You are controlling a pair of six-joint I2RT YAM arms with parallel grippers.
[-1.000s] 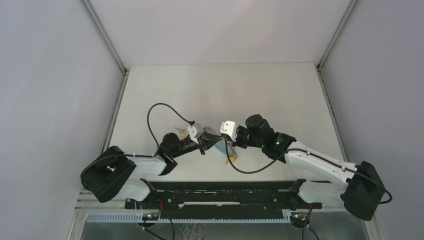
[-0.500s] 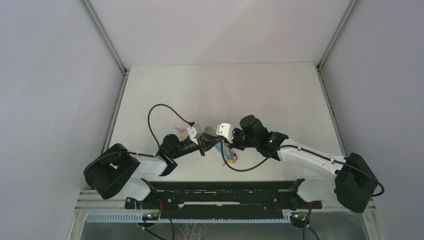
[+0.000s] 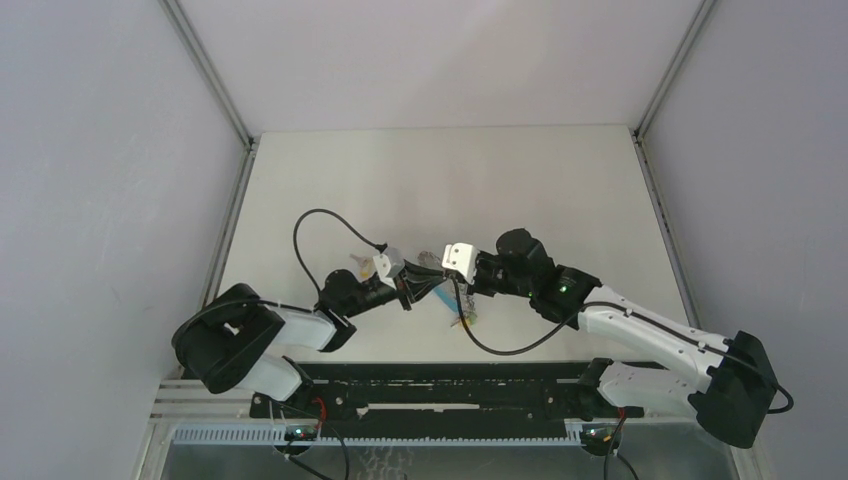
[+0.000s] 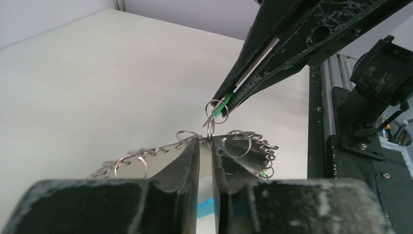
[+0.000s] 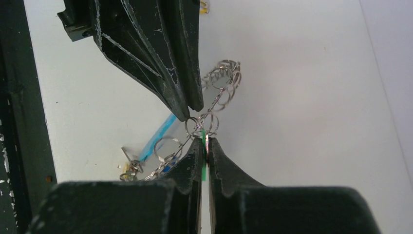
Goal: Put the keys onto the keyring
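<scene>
My left gripper (image 3: 416,284) is slightly open around the keyring (image 3: 445,293), a chain of silver rings (image 4: 242,142) with a blue band (image 5: 158,139). The keyring hangs above the table, with small tagged keys (image 3: 463,318) dangling below. My right gripper (image 3: 438,276) is shut on the green key (image 5: 202,163), of which only a thin green edge shows between the jaws. Its tips (image 4: 221,105) meet a small ring right above my left gripper's tips (image 4: 206,141). A yellowish key (image 3: 358,264) lies on the table beside my left wrist.
The white table (image 3: 450,180) stretches behind the arms, with grey walls on three sides. A black rail (image 3: 440,385) runs along the near edge. Each arm's black cable (image 3: 310,225) loops over the table.
My right gripper pushed left toward my left gripper, then drew back a little to the right, still holding the green key. My left gripper has stayed nearly still.
</scene>
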